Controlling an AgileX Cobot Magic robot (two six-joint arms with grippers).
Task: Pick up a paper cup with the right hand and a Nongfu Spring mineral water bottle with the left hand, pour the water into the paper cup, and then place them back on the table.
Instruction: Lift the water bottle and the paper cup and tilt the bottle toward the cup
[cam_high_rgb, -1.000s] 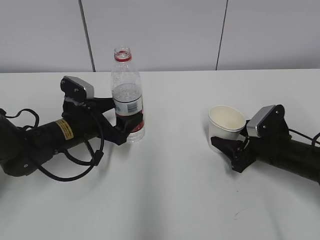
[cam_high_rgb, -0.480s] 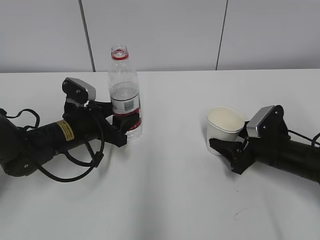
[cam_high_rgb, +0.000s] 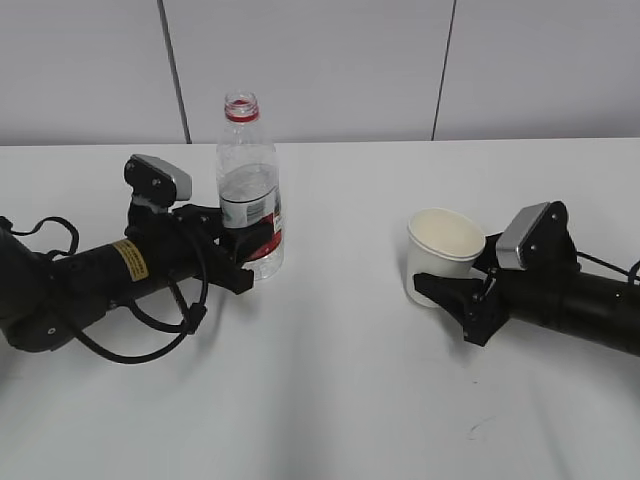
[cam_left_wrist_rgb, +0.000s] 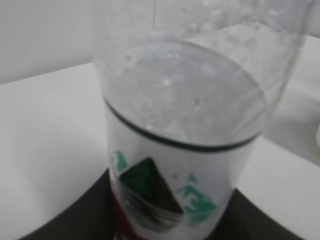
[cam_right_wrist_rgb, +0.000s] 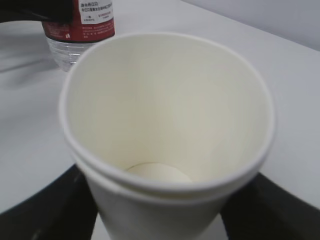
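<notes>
Bottle (cam_high_rgb: 250, 190) stands upright, clamped low at its label by the left hand (cam_high_rgb: 245, 255); well apart to its right, the right hand (cam_high_rgb: 450, 295) grips the empty paper cup (cam_high_rgb: 443, 255), mouth up.

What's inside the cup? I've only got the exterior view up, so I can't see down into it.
Observer: The right wrist view looks straight into the paper cup; it's dry and empty down to the base.
Operator: And how full is the bottle?
Observer: The left wrist view shows the water surface just above the label's top edge on the Nongfu Spring mineral water bottle.
Operator: Is the bottle in the right camera's sight?
Observer: Only its lower part, top left behind the cup rim.
</notes>
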